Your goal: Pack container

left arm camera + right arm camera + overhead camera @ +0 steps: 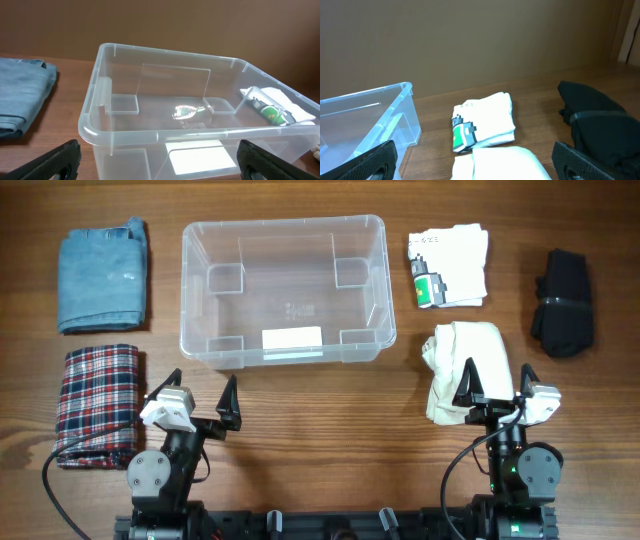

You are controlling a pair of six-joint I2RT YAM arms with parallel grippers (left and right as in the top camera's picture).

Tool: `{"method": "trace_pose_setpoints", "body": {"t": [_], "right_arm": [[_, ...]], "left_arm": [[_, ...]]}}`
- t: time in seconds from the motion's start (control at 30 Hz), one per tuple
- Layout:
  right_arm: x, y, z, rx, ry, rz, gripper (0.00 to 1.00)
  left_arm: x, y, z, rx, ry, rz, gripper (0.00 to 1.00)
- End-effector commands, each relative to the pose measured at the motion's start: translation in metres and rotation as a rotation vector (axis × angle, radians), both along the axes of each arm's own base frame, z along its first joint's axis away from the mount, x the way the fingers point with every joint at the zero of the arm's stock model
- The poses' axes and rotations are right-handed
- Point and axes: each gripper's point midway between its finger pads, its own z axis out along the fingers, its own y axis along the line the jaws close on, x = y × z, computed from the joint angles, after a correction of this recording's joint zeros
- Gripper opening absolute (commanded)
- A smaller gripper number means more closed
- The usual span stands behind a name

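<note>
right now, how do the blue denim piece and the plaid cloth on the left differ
The denim piece is plain blue; the plaid cloth is red, navy and white check. The denim lies level with the container; the plaid lies nearer the robot, by the left gripper. Both are folded, outside it.

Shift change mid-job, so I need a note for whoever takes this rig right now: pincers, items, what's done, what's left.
Left pincer: open, empty, near the container's labelled side.
Right pincer: open, empty, by the cream cloth.
Container empty. Jeans and plaid cloth lie on its left; white bundle, cream cloth, black bundle on its right.
Done: nothing packed. Left: all five items.
</note>
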Motion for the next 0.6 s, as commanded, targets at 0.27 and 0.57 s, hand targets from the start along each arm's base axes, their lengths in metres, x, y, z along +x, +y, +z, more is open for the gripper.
{"method": "trace_pose_setpoints", "body": {"t": [0.27,0.57], "right_arm": [[-0.001,0.003,0.023,0.244,-0.103,0.028,1.0],[-0.026,-0.004,0.122,0.144,-0.463,0.017,1.0]], "left_arm": [[0.0,0.004,-0.001,-0.004,0.003,0.02,1.0],[0.0,0.004,-0.001,-0.004,0.003,0.02,1.0]]}}
